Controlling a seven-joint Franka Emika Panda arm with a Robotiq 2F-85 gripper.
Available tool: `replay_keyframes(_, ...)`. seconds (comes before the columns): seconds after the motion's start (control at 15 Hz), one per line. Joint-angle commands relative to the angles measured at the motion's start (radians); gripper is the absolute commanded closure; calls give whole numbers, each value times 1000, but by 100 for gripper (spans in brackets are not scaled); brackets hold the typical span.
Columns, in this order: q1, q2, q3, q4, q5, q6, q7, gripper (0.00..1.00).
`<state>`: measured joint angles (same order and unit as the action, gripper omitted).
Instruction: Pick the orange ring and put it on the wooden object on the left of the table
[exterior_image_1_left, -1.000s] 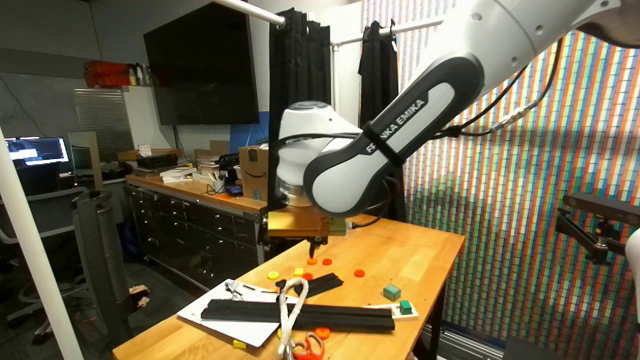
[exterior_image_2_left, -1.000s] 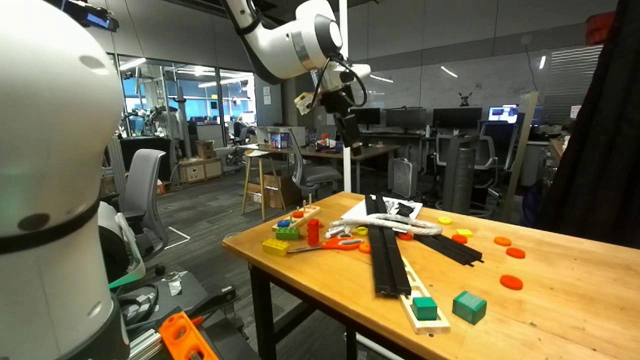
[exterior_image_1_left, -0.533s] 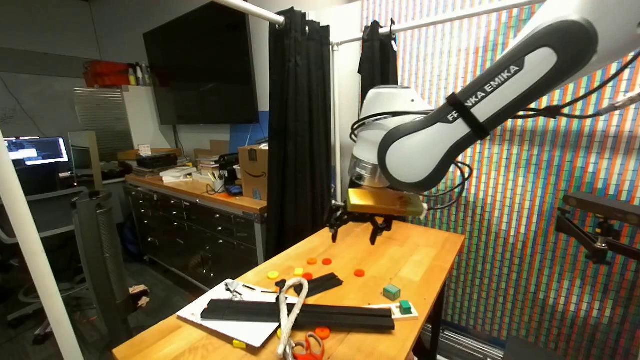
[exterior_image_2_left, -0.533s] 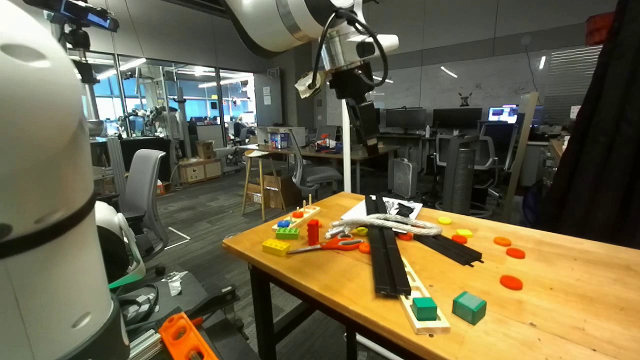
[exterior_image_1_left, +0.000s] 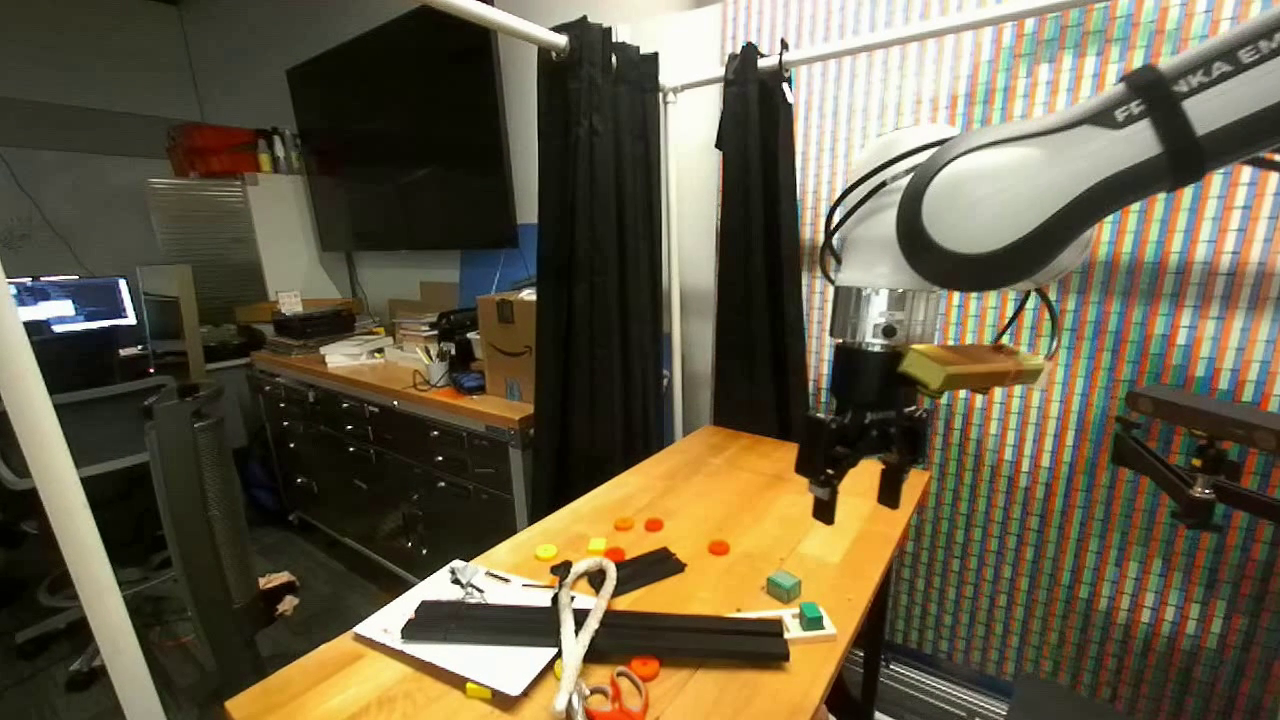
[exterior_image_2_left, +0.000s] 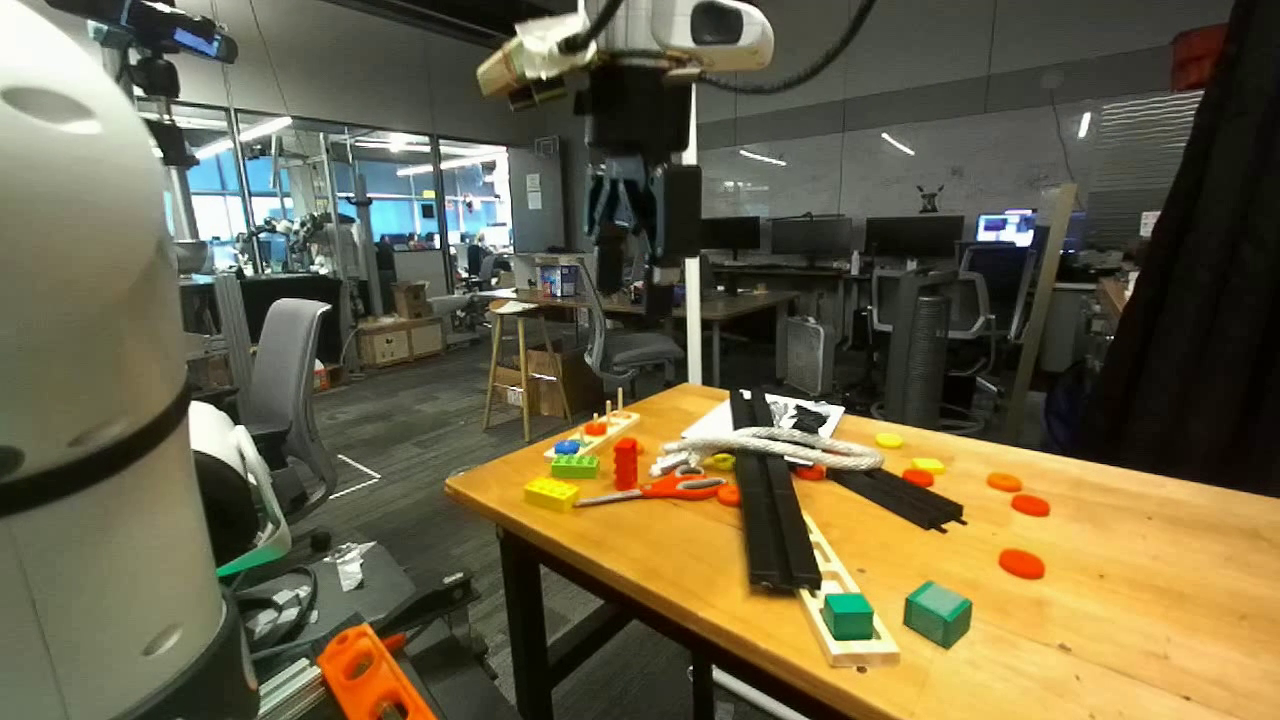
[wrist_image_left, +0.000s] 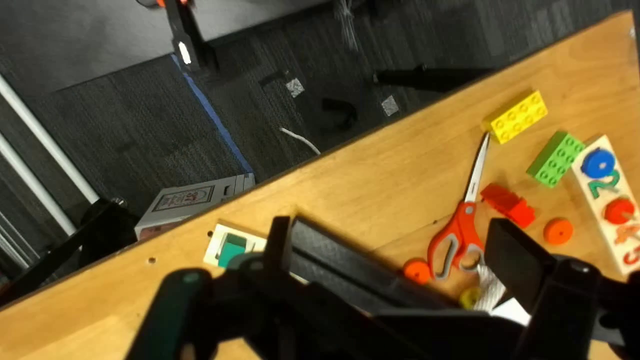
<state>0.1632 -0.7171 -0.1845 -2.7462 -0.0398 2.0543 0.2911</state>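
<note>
Several small orange rings lie on the table, and which one the task means cannot be told. One orange ring (exterior_image_2_left: 1004, 482) is at the far side, and another (wrist_image_left: 417, 270) is by the scissors. A further orange ring (wrist_image_left: 558, 231) lies near a wooden peg board (wrist_image_left: 600, 197). That board also shows in an exterior view (exterior_image_2_left: 622, 424), holding a blue ring (wrist_image_left: 598, 163) and a red-orange ring (wrist_image_left: 619, 211). My gripper (exterior_image_1_left: 856, 500) is open and empty, high above the table. It also shows open in an exterior view (exterior_image_2_left: 633, 285) and the wrist view (wrist_image_left: 392, 242).
Orange scissors (wrist_image_left: 462, 227), red blocks (wrist_image_left: 509, 205), a green block (wrist_image_left: 556, 159) and a yellow block (wrist_image_left: 517, 117) lie near the board. Black track (exterior_image_2_left: 775, 510) and white rope (exterior_image_2_left: 815, 447) cross the middle. Green cubes (exterior_image_2_left: 937, 614) (exterior_image_2_left: 849, 617) are near the table edge.
The arm has swung rightward in an exterior view, back towards its base, and the wrist has turned. The gripper is open now and half a second ago. The table things have not moved.
</note>
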Motion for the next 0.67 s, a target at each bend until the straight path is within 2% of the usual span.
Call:
replay_keyframes(0.0,-68,-187,74,4,44,-283,-206,0)
replay_keyframes(0.13,-74,-259,92,-4,31,-417,-298,0)
replay_keyframes(0.27,-84,-312,107,-1,29,-505,-331,0)
replay_keyframes(0.33,-98,-241,114,6,38,-447,-302,0)
replay_keyframes(0.6,-96,-298,117,-1,35,-496,-327,0)
